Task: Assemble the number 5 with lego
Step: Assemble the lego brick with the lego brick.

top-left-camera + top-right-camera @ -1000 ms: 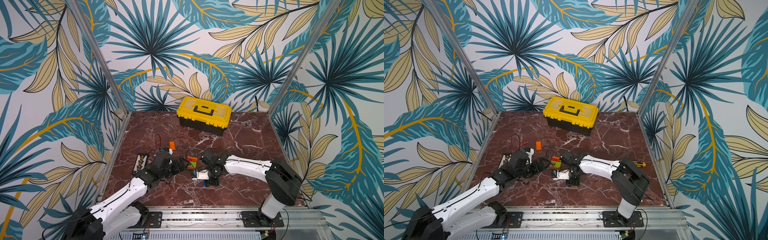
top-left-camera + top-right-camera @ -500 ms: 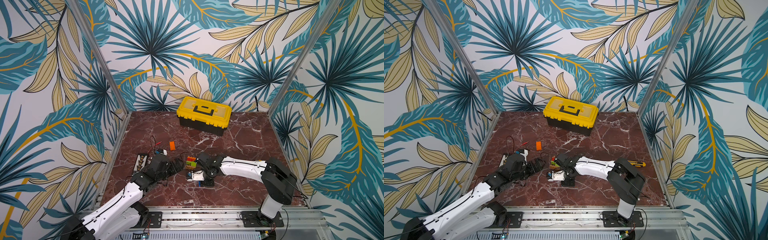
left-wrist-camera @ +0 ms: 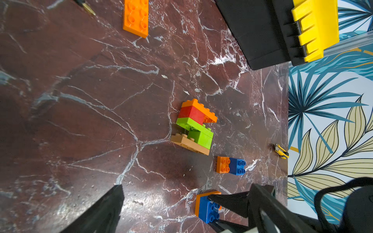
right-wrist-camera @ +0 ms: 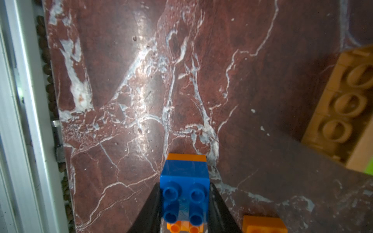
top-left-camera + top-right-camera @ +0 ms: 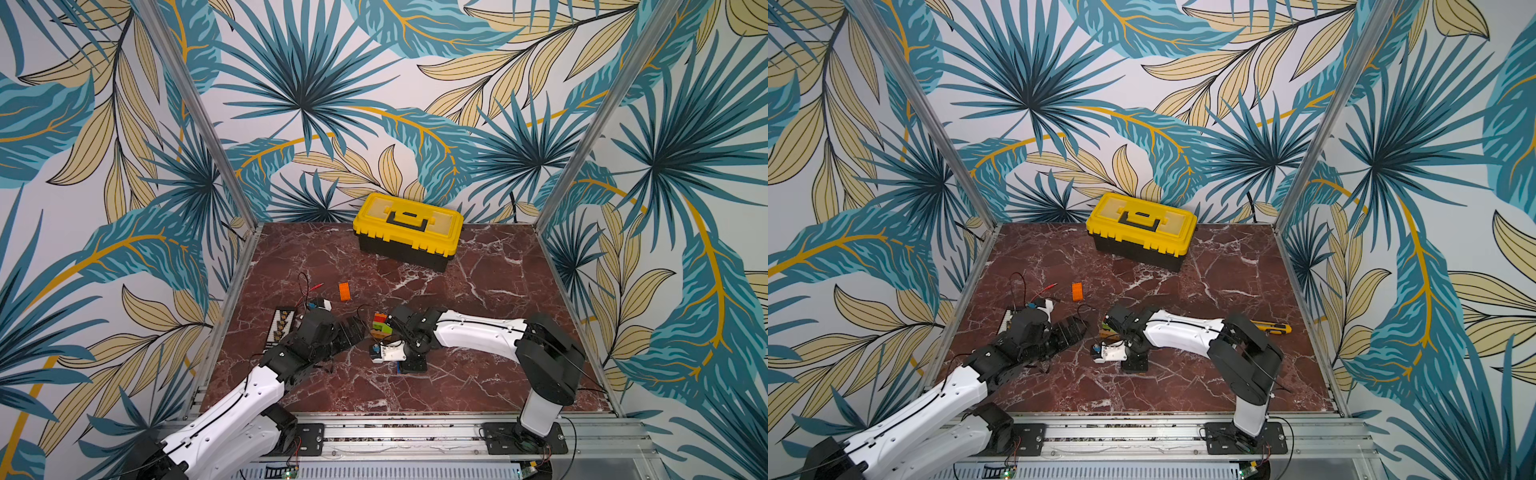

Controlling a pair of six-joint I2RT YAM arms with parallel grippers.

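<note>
Right wrist view: we see right end effector [image 4: 185,185] clamped across blue brick [image 4: 184,171] on orange plate [image 4: 186,157], resting on worktop [image 4: 141,80]; lego stack [image 3: 194,127] near, aside toward left end effector [image 5: 355,328], apart; that one gapes empty.

Your left end effector [image 5: 1072,329] is hanging low over the tabletop [image 5: 1204,386], jaws standing wide, pointing toward the lego stack [image 5: 1104,329]. That stack is only peeking out green behind your right arm. Your right end effector [image 5: 1133,365] is pointing straight down, just beside it. One orange brick [image 5: 1076,291] is lying apart, toward the toolbox [image 5: 1141,230]. The utility knife [image 5: 1273,328] is lying by your right elbow.
</note>
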